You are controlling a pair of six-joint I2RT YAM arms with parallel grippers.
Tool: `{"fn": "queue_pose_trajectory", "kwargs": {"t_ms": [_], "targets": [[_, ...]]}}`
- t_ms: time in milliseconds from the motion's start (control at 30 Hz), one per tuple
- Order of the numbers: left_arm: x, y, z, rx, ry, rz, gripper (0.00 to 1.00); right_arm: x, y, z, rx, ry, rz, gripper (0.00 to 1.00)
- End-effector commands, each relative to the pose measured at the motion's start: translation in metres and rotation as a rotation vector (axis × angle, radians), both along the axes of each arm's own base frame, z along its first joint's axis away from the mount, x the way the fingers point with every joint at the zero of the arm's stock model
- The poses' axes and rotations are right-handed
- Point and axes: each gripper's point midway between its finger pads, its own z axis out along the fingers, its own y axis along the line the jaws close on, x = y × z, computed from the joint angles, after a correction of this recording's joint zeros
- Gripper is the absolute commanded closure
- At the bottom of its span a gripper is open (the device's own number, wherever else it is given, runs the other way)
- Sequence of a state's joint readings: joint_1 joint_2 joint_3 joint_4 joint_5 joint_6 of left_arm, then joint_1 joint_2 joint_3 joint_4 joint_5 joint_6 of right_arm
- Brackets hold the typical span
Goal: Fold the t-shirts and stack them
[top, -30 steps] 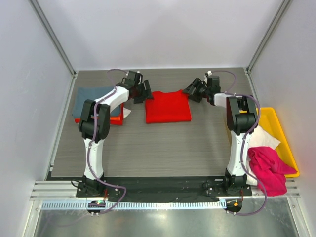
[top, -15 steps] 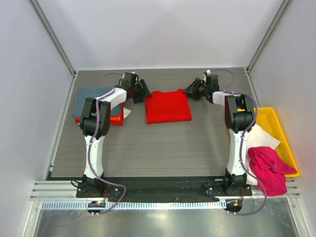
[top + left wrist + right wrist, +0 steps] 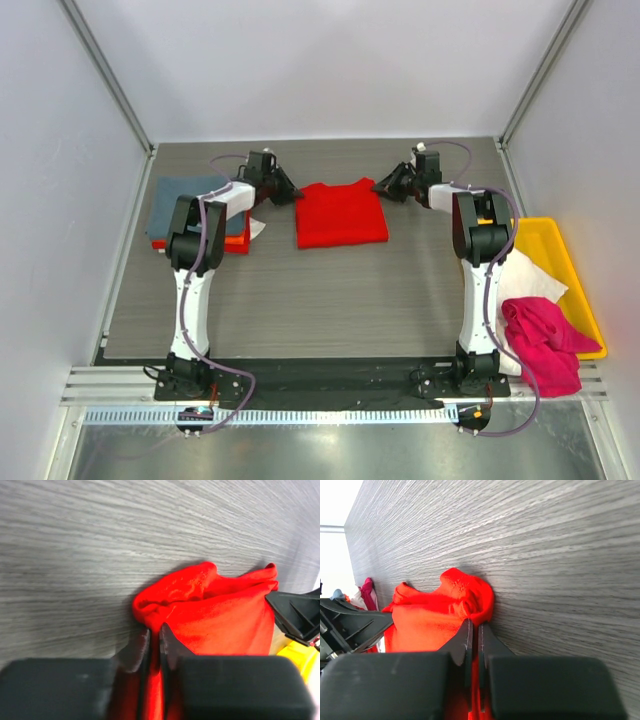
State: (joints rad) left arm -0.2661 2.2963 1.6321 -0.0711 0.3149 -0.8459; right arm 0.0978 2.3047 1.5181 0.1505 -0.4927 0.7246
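Note:
A bright red t-shirt [image 3: 340, 213] lies folded flat at the back middle of the table. My left gripper [image 3: 292, 193] is shut on its far left corner, and red cloth [image 3: 215, 615] bunches up just past the closed fingertips of the left gripper [image 3: 154, 632]. My right gripper [image 3: 383, 187] is shut on the far right corner, where the red shirt [image 3: 435, 615] puckers in front of the right gripper [image 3: 475, 627]. At the left, a slate grey-blue shirt [image 3: 180, 205] lies folded on an orange one [image 3: 235, 244].
A yellow tray [image 3: 560, 240] sits at the right edge, holding a white shirt [image 3: 535, 278] and a crumpled magenta shirt [image 3: 540, 340] that spills over its near end. A scrap of white cloth [image 3: 257, 229] shows beside the left stack.
Both grippers have gone from open to shut, pinching the red shirt's two far corners. Each has shifted slightly down toward the table.

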Motion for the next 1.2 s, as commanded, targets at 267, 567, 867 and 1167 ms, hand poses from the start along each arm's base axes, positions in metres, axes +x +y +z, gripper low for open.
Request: {"fn": "queue_pose_trajectory", "kwargs": {"t_ms": [267,567,867,1167], "targets": [[0.002,0.0,0.05,-0.027,-0.163,-0.009,1.0,-0.017,0.007,0.051,0.034,-0.112,0.003,0.99],[-0.041,0.011,0.168,-0.025,-0.31,-0.054,1.0,-0.064,0.011,0.172,0.028,-0.321,0.063,0.99],[-0.102,0.056,0.289,-0.072,-0.447,-0.044,1.0,-0.133,0.056,0.297,0.009,-0.546,0.126,0.99],[-0.133,0.178,0.35,-0.025,-0.437,0.149,1.0,-0.183,0.156,0.366,0.076,-0.627,0.286,0.99]]}}
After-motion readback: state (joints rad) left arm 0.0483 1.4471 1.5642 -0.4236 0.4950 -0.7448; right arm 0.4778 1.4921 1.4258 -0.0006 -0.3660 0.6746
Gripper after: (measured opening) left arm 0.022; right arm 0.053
